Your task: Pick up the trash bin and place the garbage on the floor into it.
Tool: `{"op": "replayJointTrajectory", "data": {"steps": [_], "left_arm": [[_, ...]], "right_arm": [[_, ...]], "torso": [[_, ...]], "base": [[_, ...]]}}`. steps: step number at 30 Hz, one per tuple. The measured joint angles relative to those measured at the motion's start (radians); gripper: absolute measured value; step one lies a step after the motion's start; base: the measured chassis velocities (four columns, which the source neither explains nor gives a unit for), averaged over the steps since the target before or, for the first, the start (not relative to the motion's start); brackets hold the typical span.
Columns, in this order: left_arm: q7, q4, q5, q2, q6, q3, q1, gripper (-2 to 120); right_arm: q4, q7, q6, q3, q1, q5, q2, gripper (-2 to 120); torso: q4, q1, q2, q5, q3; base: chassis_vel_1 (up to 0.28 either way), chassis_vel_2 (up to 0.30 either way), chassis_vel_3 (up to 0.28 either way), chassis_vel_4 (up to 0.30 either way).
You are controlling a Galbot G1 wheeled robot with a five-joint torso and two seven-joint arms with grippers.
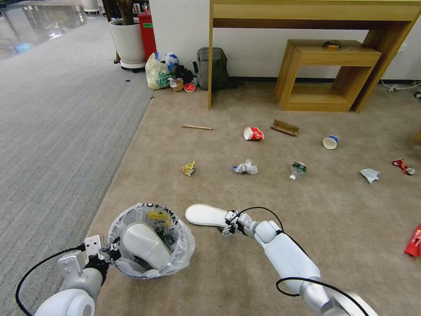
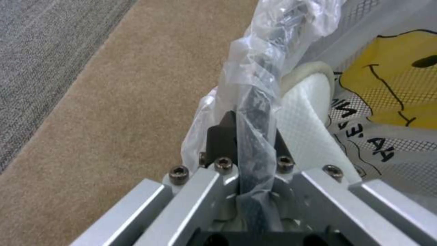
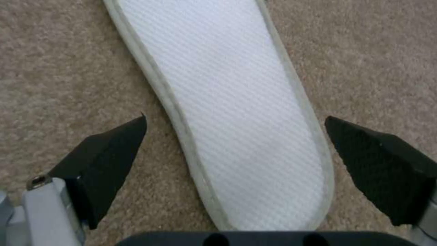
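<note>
Right pincer [image 3: 234, 150] is hanging spread wide over the white slipper [image 3: 237, 112] on the floor [image 3: 59, 68], its long axis running straight away between both fingers. Left pincer [image 2: 250, 143] is clamping the trash bin [image 1: 151, 241] rim.

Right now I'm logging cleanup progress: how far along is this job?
Done: the left end effector holds the trash bin by its rim, one white slipper inside. In hand: the right end effector is open around the second slipper. Left: cups, bottle, wrappers, paper, cardboard and stick on the floor.
</note>
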Motion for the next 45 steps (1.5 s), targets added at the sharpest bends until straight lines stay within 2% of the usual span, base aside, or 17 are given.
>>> {"op": "replayJointTrajectory", "data": {"steps": [4, 6, 10, 15, 20, 30, 45], "left_arm": [[0.002, -0.001, 0.001, 0.001, 0.0, 0.0, 0.002, 0], [0.003, -0.002, 0.001, 0.004, 0.0, 0.001, 0.003, 0], [0.004, -0.003, 0.001, 0.006, 0.0, 0.001, 0.004, 0], [0.005, 0.001, 0.001, 0.007, 0.0, 0.002, 0.002, 0], [0.005, 0.003, 0.002, 0.007, 0.0, 0.005, 0.0, 0], [0.005, 0.008, 0.004, 0.007, -0.001, 0.005, -0.002, 0], [0.008, 0.013, 0.005, 0.007, -0.004, 0.006, 0.0, 0]], "right_arm": [[-0.005, 0.014, 0.004, 0.004, 0.001, -0.001, 0.004, 97], [-0.005, 0.021, 0.005, 0.007, 0.001, -0.001, 0.005, 91], [0.024, 0.012, 0.002, -0.004, -0.01, 0.018, -0.002, 89], [0.088, 0.004, -0.028, -0.05, -0.047, 0.07, -0.022, 99], [0.093, 0.002, -0.04, -0.069, -0.056, 0.085, -0.023, 100], [-0.017, 0.006, -0.015, -0.034, -0.012, 0.04, 0.017, 100], [-0.068, 0.053, -0.002, -0.007, 0.016, 0.034, 0.033, 100]], "torso": [[0.0, 0.0, 0.0, 0.0, 0.0], [0.0, 0.0, 0.0, 0.0, 0.0], [0.0001, 0.0, 0.0, -0.0001, 0.0], [0.0, 0.0, 0.0, 0.0, 0.0], [0.0, 0.0, 0.0, 0.0, 0.0], [0.0001, 0.0, 0.0, 0.0, 0.0], [0.0, 0.0, 0.0, 0.0, 0.0]], "base": [[0.0, 0.0, 0.0, 0.0], [0.0, 0.0, 0.0, 0.0], [0.0, 0.0, 0.0, 0.0], [0.0, 0.0, 0.0, 0.0], [0.0, 0.0, 0.0, 0.0], [0.0, 0.0, 0.0, 0.0], [0.0, 0.0, 0.0, 0.0]]}}
